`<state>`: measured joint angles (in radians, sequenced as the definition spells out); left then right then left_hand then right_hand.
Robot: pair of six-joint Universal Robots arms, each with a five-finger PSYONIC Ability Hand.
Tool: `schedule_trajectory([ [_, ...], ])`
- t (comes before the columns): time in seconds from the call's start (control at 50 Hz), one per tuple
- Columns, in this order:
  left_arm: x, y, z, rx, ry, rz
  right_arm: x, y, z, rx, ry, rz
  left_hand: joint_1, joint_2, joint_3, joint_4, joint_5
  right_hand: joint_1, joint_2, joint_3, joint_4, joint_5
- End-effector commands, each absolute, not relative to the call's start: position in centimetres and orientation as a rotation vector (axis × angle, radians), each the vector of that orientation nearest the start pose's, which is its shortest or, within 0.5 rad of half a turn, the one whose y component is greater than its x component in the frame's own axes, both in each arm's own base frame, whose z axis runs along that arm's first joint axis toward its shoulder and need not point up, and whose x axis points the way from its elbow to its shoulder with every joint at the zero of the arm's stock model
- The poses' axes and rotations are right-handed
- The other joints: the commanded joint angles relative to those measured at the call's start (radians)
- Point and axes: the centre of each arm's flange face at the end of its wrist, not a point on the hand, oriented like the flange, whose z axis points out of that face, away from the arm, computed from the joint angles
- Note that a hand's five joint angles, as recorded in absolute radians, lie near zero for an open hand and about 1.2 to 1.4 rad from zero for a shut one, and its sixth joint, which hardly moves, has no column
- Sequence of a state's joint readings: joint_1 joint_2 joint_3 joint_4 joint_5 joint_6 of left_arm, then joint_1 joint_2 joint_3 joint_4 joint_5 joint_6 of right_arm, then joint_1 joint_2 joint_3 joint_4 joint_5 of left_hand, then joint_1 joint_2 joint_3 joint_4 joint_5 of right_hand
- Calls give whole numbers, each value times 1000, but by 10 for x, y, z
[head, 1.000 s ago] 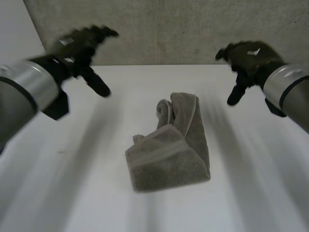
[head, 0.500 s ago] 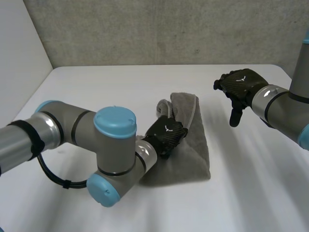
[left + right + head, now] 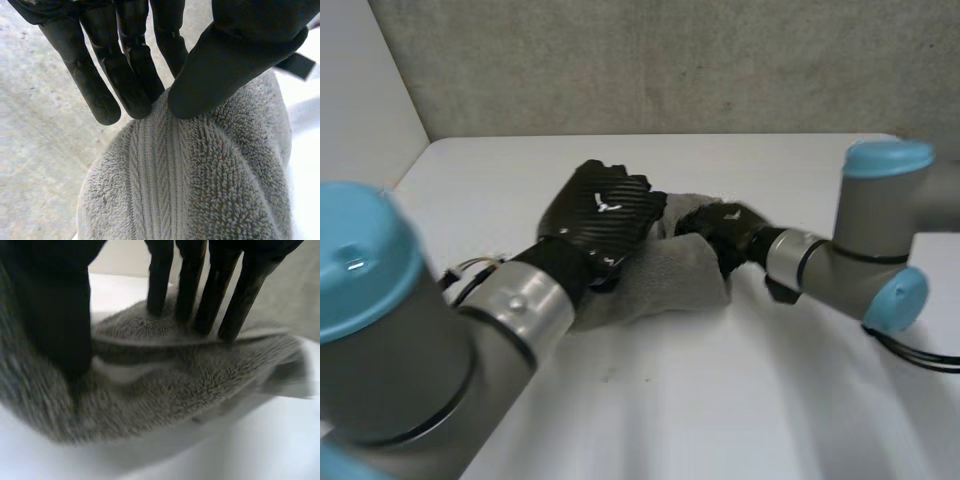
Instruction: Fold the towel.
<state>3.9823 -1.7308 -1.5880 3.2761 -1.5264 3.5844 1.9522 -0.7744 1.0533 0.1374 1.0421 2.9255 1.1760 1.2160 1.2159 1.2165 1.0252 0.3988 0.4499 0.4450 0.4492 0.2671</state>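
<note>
Over the middle of the white table (image 3: 720, 400) the left hand holds up the grey towel (image 3: 670, 280), bunched in folds. On its left part, the left hand (image 3: 600, 215) pinches an edge between straight fingers (image 3: 132, 75) and thumb. On its right, the right hand (image 3: 720, 228) has folded layers between spread fingers (image 3: 200, 290) and thumb.

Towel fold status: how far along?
Done: the towel is already lifted, layers showing in the right wrist view. In hand: left hand pinches its edge between thumb and fingers; right hand is still open around the layers opposite. Left: finishing the fold and flattening it, since it is bunched.
</note>
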Motion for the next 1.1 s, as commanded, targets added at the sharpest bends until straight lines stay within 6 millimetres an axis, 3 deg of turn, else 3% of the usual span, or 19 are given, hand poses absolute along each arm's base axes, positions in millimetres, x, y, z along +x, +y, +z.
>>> schedule_trajectory([
  [0.02, -302, -178, 272, 1270, 2011, -2309, 342, -334, 150, -1033, 1946, -1523, 220, 180, 180, 180, 196, 997, 946, 951, 947, 955],
  [0.08, -298, -201, 289, 1153, 1933, -2395, 345, -352, 182, -997, 1877, -1712, 220, 180, 180, 180, 196, 997, 946, 951, 947, 955],
  [0.1, -298, -201, 289, 1152, 1932, -2395, 347, -360, 208, -964, 1818, -1814, 220, 180, 180, 180, 196, 997, 946, 951, 947, 955],
  [0.12, -297, -215, 304, 1071, 1862, -2474, 347, -364, 238, -933, 1747, -1912, 220, 180, 180, 180, 196, 997, 946, 951, 947, 955],
  [0.14, -297, -228, 321, 986, 1769, -2571, 347, -364, 238, -933, 1746, -1913, 220, 180, 180, 180, 196, 997, 946, 951, 947, 955],
  [0.16, -297, -228, 322, 985, 1768, -2572, 346, -366, 270, -890, 1663, -2034, 220, 180, 180, 180, 196, 997, 946, 951, 947, 955],
  [0.18, -296, -238, 342, 896, 1669, -2676, 346, -366, 271, -890, 1662, -2035, 220, 180, 180, 180, 196, 997, 946, 951, 947, 955],
  [0.22, -294, -247, 361, 803, 1578, -2776, 333, -365, 334, -679, 1491, -2317, 220, 180, 180, 180, 196, 997, 946, 951, 947, 955],
  [0.24, -291, -255, 377, 720, 1493, -2870, 333, -365, 334, -678, 1490, -2318, 220, 180, 180, 180, 196, 997, 946, 951, 947, 955],
  [0.28, -288, -261, 389, 648, 1416, -2950, 316, -353, 374, -475, 1333, -2482, 220, 180, 180, 180, 196, 997, 946, 951, 947, 955],
  [0.32, -284, -266, 396, 588, 1366, -3005, 312, -345, 378, -466, 1305, -2494, 220, 180, 180, 180, 196, 997, 946, 951, 947, 955],
  [0.42, -275, -279, 380, 531, 1429, -3019, 309, -320, 350, -605, 1441, -2355, 220, 180, 180, 180, 196, 997, 946, 951, 947, 955],
  [0.46, -276, -282, 345, 579, 1597, -2926, 309, -314, 337, -658, 1516, -2281, 220, 180, 180, 180, 196, 997, 946, 951, 947, 955],
  [0.56, -275, -275, 302, 662, 1809, -2777, 308, -298, 287, -792, 1764, -2003, 220, 180, 180, 180, 196, 905, 853, 858, 854, 862],
  [0.6, -277, -270, 295, 691, 1851, -2753, 305, -299, 255, -840, 1924, -1861, 220, 180, 180, 180, 196, 170, 119, 124, 120, 127],
  [0.62, -276, -266, 294, 708, 1872, -2742, 304, -299, 255, -841, 1925, -1860, 220, 180, 180, 180, 196, 168, 117, 121, 117, 125],
  [0.74, -273, -244, 312, 733, 1874, -2759, 304, -304, 218, -829, 2068, -1680, 220, 180, 180, 180, 196, -167, -218, -213, -217, -209],
  [0.94, -257, -169, 371, 753, 1724, -2929, 330, -321, 178, -771, 2024, -1492, 220, 180, 180, 180, 196, -176, -227, -222, -226, -219],
  [1.1, -237, -129, 384, 737, 1629, -3002, 359, -338, 156, -818, 1945, -1490, 220, 180, 180, 180, 196, -149, -201, -196, -200, -192],
])
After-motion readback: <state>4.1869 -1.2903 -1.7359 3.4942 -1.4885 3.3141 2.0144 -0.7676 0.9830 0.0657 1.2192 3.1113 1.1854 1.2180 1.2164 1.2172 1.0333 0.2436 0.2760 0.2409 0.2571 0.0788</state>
